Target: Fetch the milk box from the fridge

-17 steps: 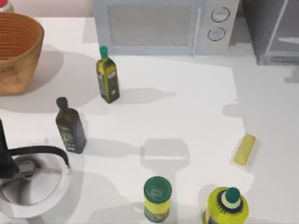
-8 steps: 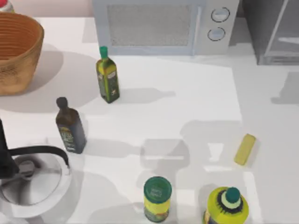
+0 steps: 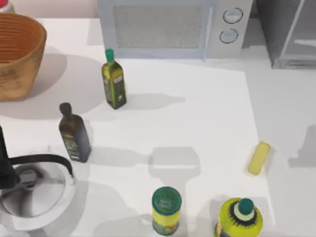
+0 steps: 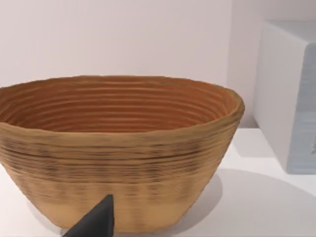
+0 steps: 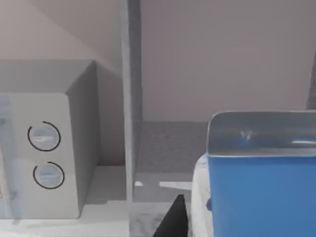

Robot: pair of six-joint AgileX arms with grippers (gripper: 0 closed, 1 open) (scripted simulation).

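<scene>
The milk box [image 5: 261, 192], a bright-blue carton with a glossy top, sits very close to the lens in the right wrist view. My right gripper [image 5: 202, 228] is shut on it, and one dark fingertip [image 5: 174, 219] lies against its pale side. Behind it the fridge [image 5: 168, 148] shows a dark grey interior and a pale upright door frame. In the top view the fridge [image 3: 289, 34] stands at the back right corner. My left arm [image 3: 29, 160] is parked at the front left, with its gripper [image 4: 98, 222] facing the basket.
A white microwave [image 3: 173, 27] with two dials stands beside the fridge. A wicker basket [image 3: 17, 54] sits at the back left. Two dark bottles [image 3: 114, 81] [image 3: 74, 133] stand mid-left. A green-lidded can [image 3: 166, 210], a yellow bottle [image 3: 240, 217] and a pale yellow block [image 3: 258, 158] lie near the front.
The arm's shadow on the right side of the table has slid from beside the fridge toward the front right edge. The bottles, the block and the left arm have not moved.
</scene>
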